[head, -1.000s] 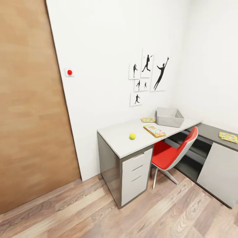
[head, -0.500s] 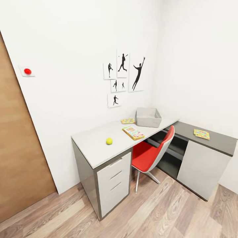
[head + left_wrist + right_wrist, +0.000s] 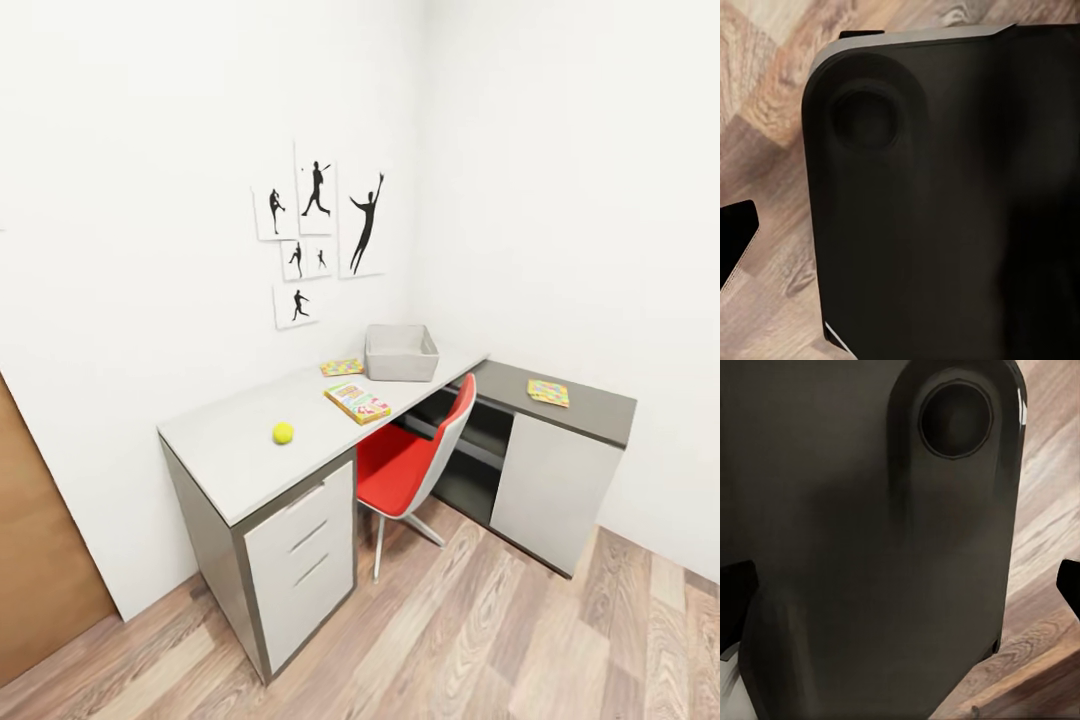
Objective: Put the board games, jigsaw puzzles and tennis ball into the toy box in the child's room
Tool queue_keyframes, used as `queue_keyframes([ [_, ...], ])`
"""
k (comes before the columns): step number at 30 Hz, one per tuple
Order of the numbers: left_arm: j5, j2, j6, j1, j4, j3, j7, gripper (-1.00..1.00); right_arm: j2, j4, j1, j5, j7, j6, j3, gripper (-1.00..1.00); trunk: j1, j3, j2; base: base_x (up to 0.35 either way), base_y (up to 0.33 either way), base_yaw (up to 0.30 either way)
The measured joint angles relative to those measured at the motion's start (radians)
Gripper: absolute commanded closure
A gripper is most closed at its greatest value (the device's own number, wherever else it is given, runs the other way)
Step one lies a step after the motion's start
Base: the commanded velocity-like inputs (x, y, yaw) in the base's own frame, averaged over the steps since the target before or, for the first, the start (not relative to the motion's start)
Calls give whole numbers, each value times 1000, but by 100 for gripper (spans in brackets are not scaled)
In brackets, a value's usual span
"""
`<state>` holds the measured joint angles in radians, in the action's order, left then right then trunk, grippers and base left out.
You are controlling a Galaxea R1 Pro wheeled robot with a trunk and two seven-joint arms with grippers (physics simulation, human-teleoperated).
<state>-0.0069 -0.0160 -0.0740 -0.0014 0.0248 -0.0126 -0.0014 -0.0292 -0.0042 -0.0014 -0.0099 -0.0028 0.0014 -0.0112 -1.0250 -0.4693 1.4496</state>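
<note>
In the head view, a brown wooden door stands at about 8 o'clock, at the left edge, beside the white wall. Next comes the table, with its pale grey top, dark side panel and three white drawers at the near end. The tennis ball lies on the top toward this near end, well apart from the other toys. Above it, at about 11 o'clock, the black baseball-player prints hang on the wall.

Further right on the table, near the centre of the picture, one board game lies flat at the front edge. Behind it, close to the wall, one jigsaw puzzle lies flat, just beside the toy box. The toy box stands upright near the wall at the far end of the table; its inside shows nothing I can make out. A red chair is pushed under the table, below the board game.

At about 3 o'clock, a low dark grey cabinet joins the table in the corner, and the second jigsaw puzzle lies flat on its top.

Each wrist view shows a dark robot body part close to the camera over the wood-plank floor. I cannot tell whether the left or the right gripper is open or closed.
</note>
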Motion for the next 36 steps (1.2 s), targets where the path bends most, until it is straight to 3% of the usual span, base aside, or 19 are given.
queue_keyframes([
  [36,0,1,-4,0,0,-2,0,-100,2,0,0,-1,0,0,0,-100,0,0,0,26,-22,-285],
])
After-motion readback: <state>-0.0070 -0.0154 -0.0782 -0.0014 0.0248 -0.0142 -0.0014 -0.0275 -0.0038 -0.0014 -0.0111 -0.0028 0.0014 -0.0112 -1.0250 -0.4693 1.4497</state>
